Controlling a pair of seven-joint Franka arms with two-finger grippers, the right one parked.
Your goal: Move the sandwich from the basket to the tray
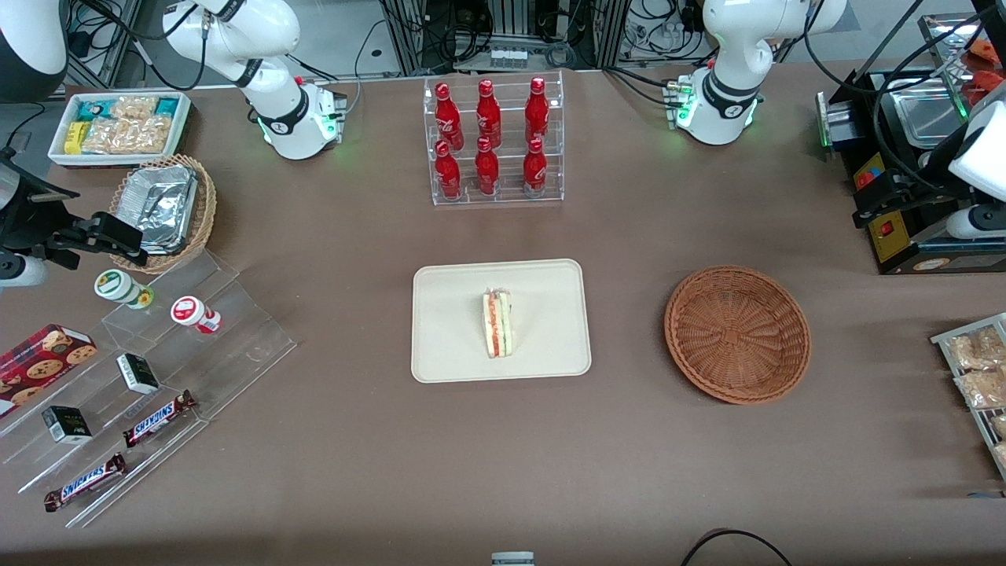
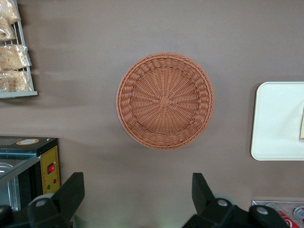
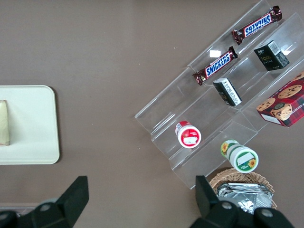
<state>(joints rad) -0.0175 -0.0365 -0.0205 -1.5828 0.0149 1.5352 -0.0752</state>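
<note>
The sandwich, a wedge of pale bread with red and green layers, lies on the cream tray at the middle of the table. Only its edge and part of the tray show in the left wrist view. The reddish-brown wicker basket sits beside the tray, toward the working arm's end, with nothing in it. My gripper hangs open high above the bare table beside the basket, nothing between its fingers.
A clear rack of red bottles stands farther from the front camera than the tray. A black machine and a rack of snack packets sit at the working arm's end. Acrylic steps with snacks are at the parked arm's end.
</note>
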